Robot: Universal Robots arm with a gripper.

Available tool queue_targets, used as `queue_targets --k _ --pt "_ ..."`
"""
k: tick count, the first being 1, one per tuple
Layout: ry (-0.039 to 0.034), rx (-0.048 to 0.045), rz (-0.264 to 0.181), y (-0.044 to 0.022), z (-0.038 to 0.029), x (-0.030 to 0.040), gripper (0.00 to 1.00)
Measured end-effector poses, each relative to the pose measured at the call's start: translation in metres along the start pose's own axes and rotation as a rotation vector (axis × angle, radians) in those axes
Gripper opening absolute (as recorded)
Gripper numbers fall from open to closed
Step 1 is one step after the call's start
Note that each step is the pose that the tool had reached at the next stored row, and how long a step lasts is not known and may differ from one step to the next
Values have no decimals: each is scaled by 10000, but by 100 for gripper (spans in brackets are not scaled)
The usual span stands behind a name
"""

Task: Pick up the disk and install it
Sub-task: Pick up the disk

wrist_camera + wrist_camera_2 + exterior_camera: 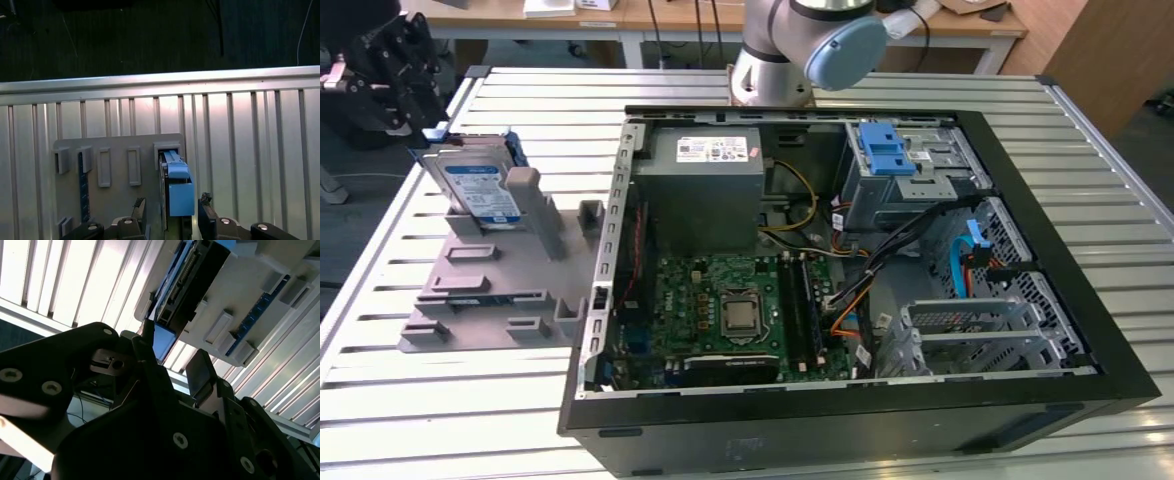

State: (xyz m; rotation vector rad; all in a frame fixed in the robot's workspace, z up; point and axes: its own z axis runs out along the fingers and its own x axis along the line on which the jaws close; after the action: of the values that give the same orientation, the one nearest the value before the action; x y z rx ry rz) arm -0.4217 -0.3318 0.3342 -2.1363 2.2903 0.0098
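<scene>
Exterior view: locates the hand [400, 90] at the exterior view's far left, over the edge of the table [520, 110], above and near the disk [478, 185]. Hangs open, fingers spread, gripping nothing.

First wrist view: places the two black fingertips [138, 204] on either side of the disk [177, 187], at its blue-framed edge, with a gap visible on each side. Second wrist view: repeats the same spread, with a blue corner of the disk [162, 340] between the fingers [200, 370].

Disk position: stands upright on edge in a slot of the grey holder [494, 275], white label with blue band facing outward. Not yet installed. Holder position: lies flat on the slatted table, just beside the open computer case [854, 420], on the exterior view's left of it.

Case condition: lies on its side with the panel off, exposing the green motherboard [734, 310], the grey power supply [707, 190] and the grey drive cage [907, 195], topped by a blue bracket [886, 150], toward the exterior view's upper right. Arm base [774, 70]: rises behind the case.
</scene>
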Motion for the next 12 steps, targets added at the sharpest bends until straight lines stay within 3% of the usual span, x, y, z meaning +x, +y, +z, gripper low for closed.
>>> queue_targets --k 7,12 --pt "-4 57 -16 45 50 -26 53" --pt "-10 106 -310 57 107 -27 53"
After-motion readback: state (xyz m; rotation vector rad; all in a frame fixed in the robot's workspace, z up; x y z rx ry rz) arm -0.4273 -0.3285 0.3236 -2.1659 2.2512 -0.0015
